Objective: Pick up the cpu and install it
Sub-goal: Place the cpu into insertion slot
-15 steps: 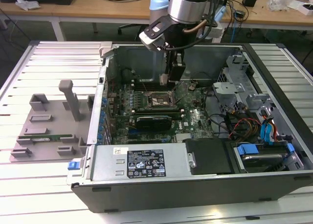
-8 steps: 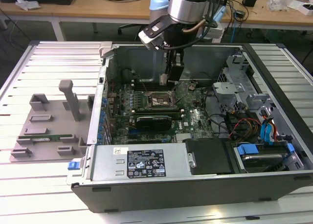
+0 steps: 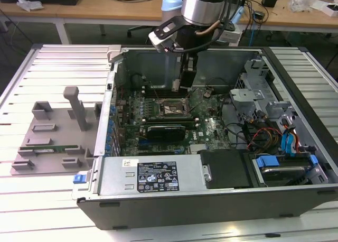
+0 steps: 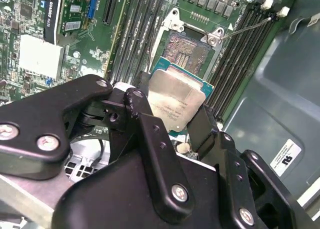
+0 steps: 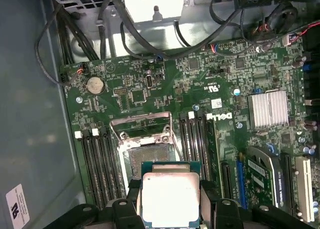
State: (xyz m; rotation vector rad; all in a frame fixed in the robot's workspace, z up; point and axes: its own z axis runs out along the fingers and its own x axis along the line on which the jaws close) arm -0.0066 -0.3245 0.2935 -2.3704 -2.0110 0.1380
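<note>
The cpu (image 4: 177, 101), a flat square chip with a silvery top and green rim, is clamped between the black fingers (image 4: 142, 121) of my gripper (image 4: 172, 124), which is shut on it. In the first wrist view the cpu (image 5: 170, 199) hangs just short of the open socket (image 5: 147, 149), whose metal frame is raised. That socket (image 4: 187, 49) lies directly beyond the chip, between the memory slots. In the exterior view my gripper (image 3: 181, 85) hangs inside the open computer case, a little above the socket (image 3: 170, 109) on the motherboard.
A black graphics card (image 3: 166, 130) lies in front of the socket. Cables (image 3: 259, 133) and a metal drive cage (image 3: 264, 94) crowd the exterior view's right. The power supply (image 3: 153, 176) runs along the case front. A grey fixture tray (image 3: 53, 136) sits outside the case.
</note>
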